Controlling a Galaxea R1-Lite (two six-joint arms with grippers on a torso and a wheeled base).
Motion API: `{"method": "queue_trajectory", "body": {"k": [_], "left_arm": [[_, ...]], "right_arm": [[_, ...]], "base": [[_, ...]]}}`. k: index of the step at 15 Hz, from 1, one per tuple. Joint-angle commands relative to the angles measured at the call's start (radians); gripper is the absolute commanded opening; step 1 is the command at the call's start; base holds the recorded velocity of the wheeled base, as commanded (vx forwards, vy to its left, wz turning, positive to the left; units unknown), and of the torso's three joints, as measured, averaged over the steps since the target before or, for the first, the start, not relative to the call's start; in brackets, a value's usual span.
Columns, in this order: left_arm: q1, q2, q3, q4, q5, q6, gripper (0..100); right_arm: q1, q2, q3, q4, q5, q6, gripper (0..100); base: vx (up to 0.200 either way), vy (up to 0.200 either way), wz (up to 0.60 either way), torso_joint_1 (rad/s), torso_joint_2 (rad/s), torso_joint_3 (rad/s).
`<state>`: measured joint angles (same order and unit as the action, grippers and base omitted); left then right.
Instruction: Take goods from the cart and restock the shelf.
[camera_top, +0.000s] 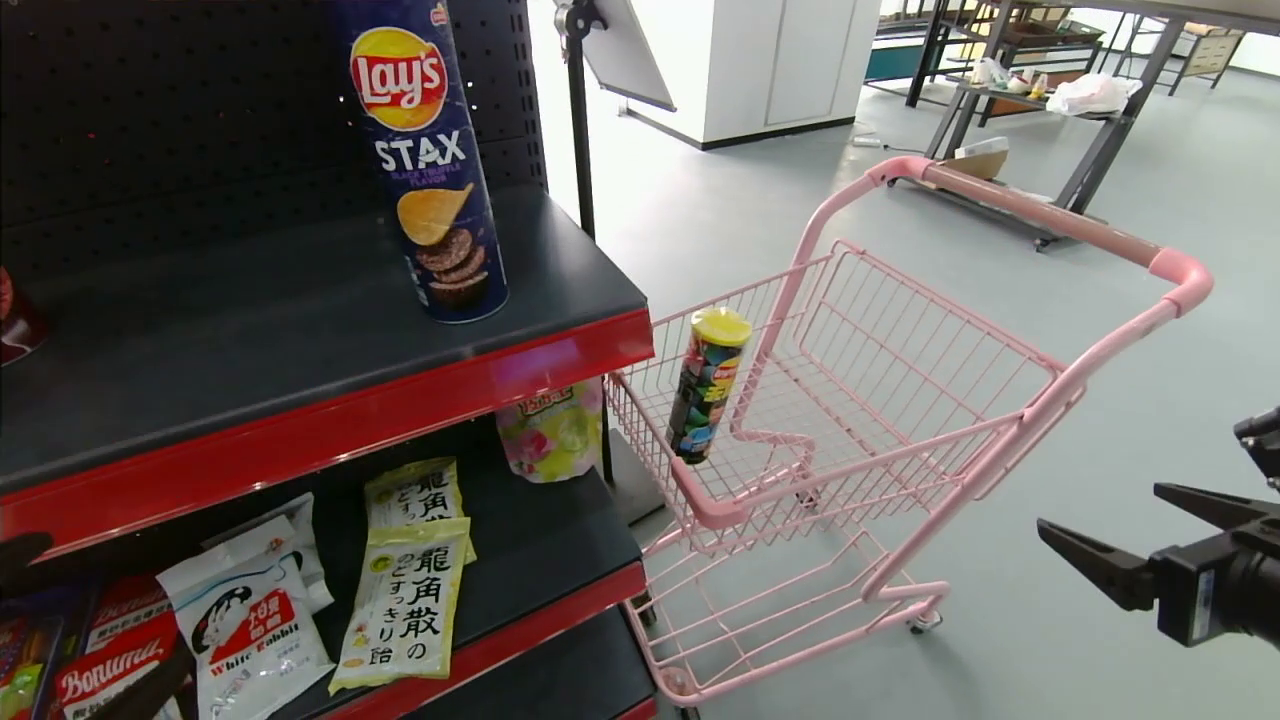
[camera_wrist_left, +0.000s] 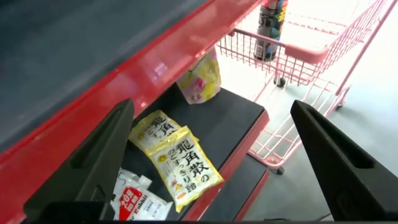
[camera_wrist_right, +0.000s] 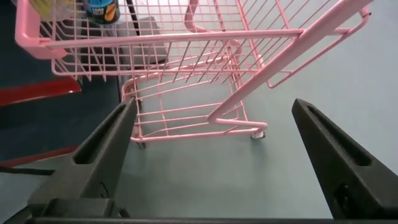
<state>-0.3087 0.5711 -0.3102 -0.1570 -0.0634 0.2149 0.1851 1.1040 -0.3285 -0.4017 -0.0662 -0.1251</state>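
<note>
Head: small can (camera_top: 708, 385) upright in cart (camera_top: 1040, 214), centre; tall can (camera_top: 430, 160) on shelf (camera_top: 250, 320) at 11 o'clock; right gripper (camera_top: 1100, 507) at 4 o'clock, fingers wide, empty. Left wrist: left gripper (camera_wrist_left: 211, 106) wide, empty, yellow bags (camera_wrist_left: 186, 165) beyond. Right wrist: fingers wide, cart ahead.

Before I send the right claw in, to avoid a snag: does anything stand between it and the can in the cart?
Yes: the cart has its wire side wall between the right claw and the can; its top is open.
</note>
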Motion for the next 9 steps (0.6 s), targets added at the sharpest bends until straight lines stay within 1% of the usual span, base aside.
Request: {"method": "queue_trajectory", "body": {"k": [1,2,3,4,5,7,9], "left_arm": [[0.0,-0.04,0.014,0.01,0.016,0.0,100],[0.0,-0.059,0.026,0.022,0.031,0.0,100],[0.0,-0.069,0.033,0.024,0.034,0.0,100],[0.0,-0.086,0.043,0.027,0.037,0.0,100],[0.0,-0.088,0.045,0.027,0.042,0.0,100],[0.0,-0.079,0.042,0.025,0.05,0.0,100],[0.0,-0.074,0.043,0.025,0.05,0.0,100]], "right_arm": [[0.001,0.165,-0.063,-0.095,0.0,0.038,100],[-0.003,0.266,-0.087,-0.174,-0.001,0.044,100],[-0.001,0.309,-0.095,-0.216,0.005,0.045,100],[0.008,0.395,-0.141,-0.256,0.101,0.058,100],[0.03,0.448,-0.184,-0.259,0.184,0.079,100],[0.106,0.537,-0.27,-0.261,0.192,0.101,100],[0.112,0.605,-0.337,-0.263,0.207,0.102,100]], "base": [[0.0,0.0,0.0,-0.046,0.16,0.105],[0.0,0.0,0.0,-0.032,0.09,0.066],[0.0,0.0,0.0,-0.022,0.05,0.046],[0.0,0.0,0.0,0.0,0.0,0.0],[0.0,0.0,0.0,0.0,0.0,0.0],[0.0,0.0,0.0,0.0,0.0,0.0],[0.0,0.0,0.0,0.0,0.0,0.0]]}}
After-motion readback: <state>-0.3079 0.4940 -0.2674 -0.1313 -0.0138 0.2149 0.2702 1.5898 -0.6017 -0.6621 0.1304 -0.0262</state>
